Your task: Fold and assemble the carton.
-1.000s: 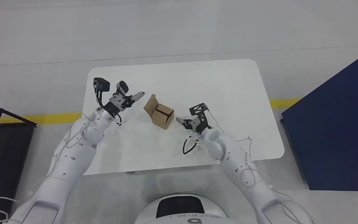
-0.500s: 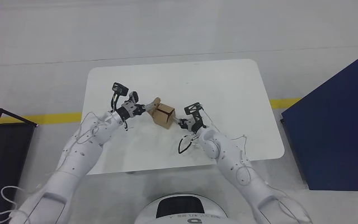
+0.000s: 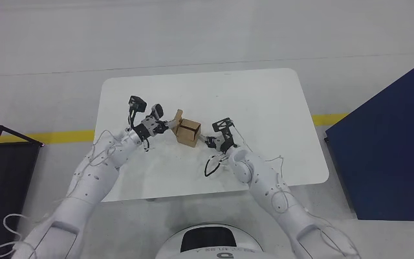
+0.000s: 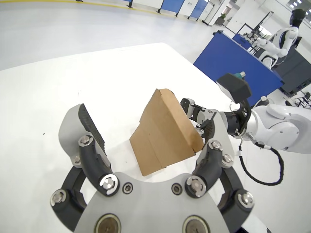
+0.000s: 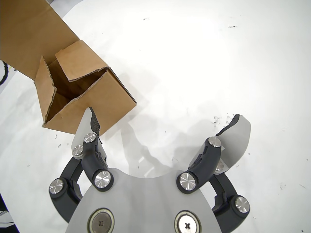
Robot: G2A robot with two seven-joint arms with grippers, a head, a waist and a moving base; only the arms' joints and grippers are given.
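The carton stands on the white table, a little toward 9 o'clock from the table's middle. Its top is not closed: two small flaps lean inward, and the large flap stands up on the 10 o'clock side.

The left gripper is at 9 o'clock of the carton, wide open and holding nothing. The large flap is between its fingers, we judge so that it can press the flap over the opening.

The right gripper is at 4 o'clock, also wide open and empty. One finger is beside or touching the carton's wall, we cannot tell which. It is probably there to brace the carton against sliding.
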